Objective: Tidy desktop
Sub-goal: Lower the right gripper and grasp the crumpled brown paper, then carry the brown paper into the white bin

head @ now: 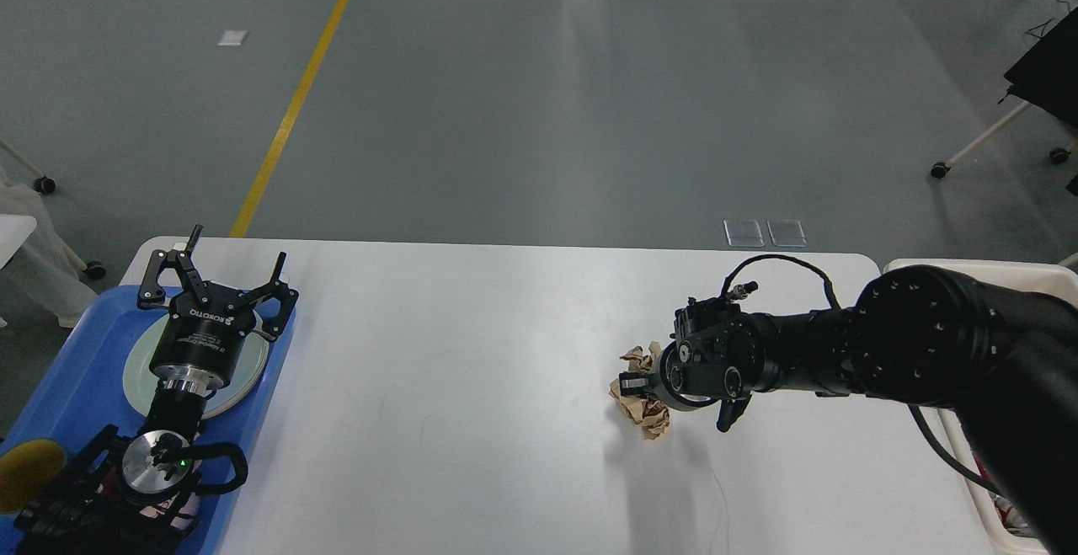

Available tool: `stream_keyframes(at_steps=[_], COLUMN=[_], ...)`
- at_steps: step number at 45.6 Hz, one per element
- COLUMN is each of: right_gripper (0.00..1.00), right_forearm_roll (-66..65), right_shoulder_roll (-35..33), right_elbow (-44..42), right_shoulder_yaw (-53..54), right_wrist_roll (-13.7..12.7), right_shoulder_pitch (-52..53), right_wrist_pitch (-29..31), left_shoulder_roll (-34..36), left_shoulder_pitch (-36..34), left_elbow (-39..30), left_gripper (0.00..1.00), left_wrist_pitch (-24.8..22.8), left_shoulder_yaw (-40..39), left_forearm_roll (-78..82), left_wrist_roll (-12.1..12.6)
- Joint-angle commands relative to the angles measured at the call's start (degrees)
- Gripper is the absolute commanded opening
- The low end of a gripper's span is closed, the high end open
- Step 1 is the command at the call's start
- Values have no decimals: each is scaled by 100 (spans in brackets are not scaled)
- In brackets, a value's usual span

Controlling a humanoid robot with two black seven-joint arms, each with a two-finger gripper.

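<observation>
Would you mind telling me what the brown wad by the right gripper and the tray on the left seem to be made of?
The brown wad looks like crumpled kraft paper: matte tan, with sharp creases. The tray looks like moulded plastic: uniform blue, smooth, with a raised rim and a slight sheen.

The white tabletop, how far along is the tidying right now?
Mostly done: the white rectangular tabletop carries only one crumpled brown paper ball, and a pale round plate sits in the blue plastic tray. In hand: the right gripper is closed on the paper. Left: dropping it, probably into the cream-white bin. The left gripper hangs open.
</observation>
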Motion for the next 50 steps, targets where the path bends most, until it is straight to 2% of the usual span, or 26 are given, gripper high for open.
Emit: stream_keyframes(at_steps=[1,7,12,16,23,28,31,33,35,40,42,50], right_gripper=[0,0,0,0,0,0,0,0,0,0,0,0], right_forearm_roll=[118,302,715,1180,1735,1735,1744,1744,1735,1665,1621,1507], right_shoulder_roll=[-196,-459,-749,-1031,-1145,-1733,-1787,-1804,-1813,-1787,-1778,-1874], right_elbow=[373,883,1471,2227,3484,3898,4135,4258,4337,4426,4426,4373], right_shoulder_yaw=[-13,-22,-101,-399,-1164,-1375,-1638,-1823,-1999,-2596,-2790,-3063], right_wrist_roll=[-2,-11,-81,-90,-73,-46,6,111,339,1305,1526,1527], right_shoulder_pitch=[304,760,1454,2420,4204,5172,5717,5998,6201,6351,6360,6307], right_wrist_pitch=[16,103,612,1131,1553,2484,2994,3223,3408,3540,3540,3382], left_shoulder_roll=[-5,-4,4,4,4,4,4,4,4,4,4,4], left_shoulder_pitch=[0,0,0,0,0,0,0,0,0,0,0,0], left_elbow=[4,-5,-5,4,4,-5,4,4,4,4,4,4], left_gripper=[97,97,97,97,97,97,97,97,97,97,97,97], left_wrist_pitch=[2,-7,2,-7,2,2,2,2,2,2,2,2], left_shoulder_yaw=[0,0,0,0,0,0,0,0,0,0,0,0], left_forearm_roll=[0,0,0,0,0,0,0,0,0,0,0,0], left_wrist_roll=[0,0,0,0,0,0,0,0,0,0,0,0])
